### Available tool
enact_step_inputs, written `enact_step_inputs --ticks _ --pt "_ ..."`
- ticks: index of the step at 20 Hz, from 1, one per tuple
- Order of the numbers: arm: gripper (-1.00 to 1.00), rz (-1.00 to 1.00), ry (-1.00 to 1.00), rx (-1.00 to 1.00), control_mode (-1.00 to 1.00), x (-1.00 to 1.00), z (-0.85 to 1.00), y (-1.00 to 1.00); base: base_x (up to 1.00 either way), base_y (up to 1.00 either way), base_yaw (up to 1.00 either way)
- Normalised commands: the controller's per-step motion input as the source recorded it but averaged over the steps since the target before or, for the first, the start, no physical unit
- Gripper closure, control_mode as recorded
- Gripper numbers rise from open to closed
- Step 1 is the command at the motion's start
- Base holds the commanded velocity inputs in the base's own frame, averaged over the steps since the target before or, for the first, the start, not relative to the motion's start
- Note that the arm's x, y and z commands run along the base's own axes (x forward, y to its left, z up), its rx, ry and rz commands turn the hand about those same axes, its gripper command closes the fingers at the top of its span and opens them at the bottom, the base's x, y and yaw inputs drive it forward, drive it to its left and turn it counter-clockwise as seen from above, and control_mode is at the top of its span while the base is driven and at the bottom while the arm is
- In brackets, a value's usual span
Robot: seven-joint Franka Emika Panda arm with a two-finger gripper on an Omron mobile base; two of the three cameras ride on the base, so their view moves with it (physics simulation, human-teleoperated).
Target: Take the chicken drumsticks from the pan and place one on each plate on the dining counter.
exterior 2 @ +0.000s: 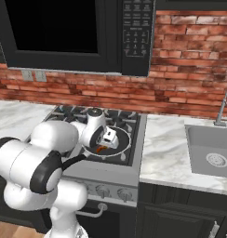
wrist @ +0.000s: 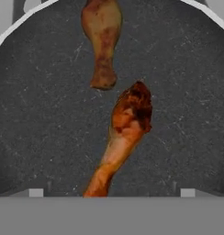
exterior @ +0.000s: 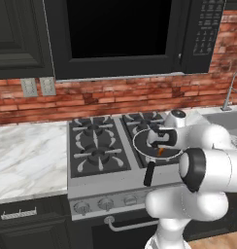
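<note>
The pan [wrist: 45,119] sits on the stove's front right burner, its dark inside holding two chicken drumsticks. One drumstick [wrist: 125,133] lies right under my hand, its thin end between my fingertips [wrist: 36,193]. The other drumstick [wrist: 102,39] lies just beyond it, near the far rim. My gripper [wrist: 111,193] hangs open over the nearer piece, jaws wide and holding nothing. From the base, the gripper [exterior: 160,146] points down into the pan [exterior: 138,141], with a bit of orange drumstick [exterior: 160,152] below it. The plates and the dining counter are out of view.
The pan's black handle [exterior: 149,173] sticks out toward the stove's front edge. A gas stove [exterior: 93,146] with several grates stands against the brick wall, under a microwave [exterior 2: 64,32]. A sink [exterior 2: 210,153] and faucet [exterior 2: 223,109] are to the right.
</note>
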Motion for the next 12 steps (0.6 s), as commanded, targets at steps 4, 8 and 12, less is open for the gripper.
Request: enact_step_inputs --ticks 4,8,12 --pt "-1.0 0.0 0.0 0.0 -1.0 0.47 -0.2 -0.13 0.0 0.0 0.0" --pt "-1.0 0.0 0.0 0.0 -1.0 0.39 -0.16 -0.21 0.0 0.0 0.0" --pt "-1.0 -0.01 0.0 -0.02 -1.0 0.21 -0.3 -0.13 0.0 0.0 0.0"
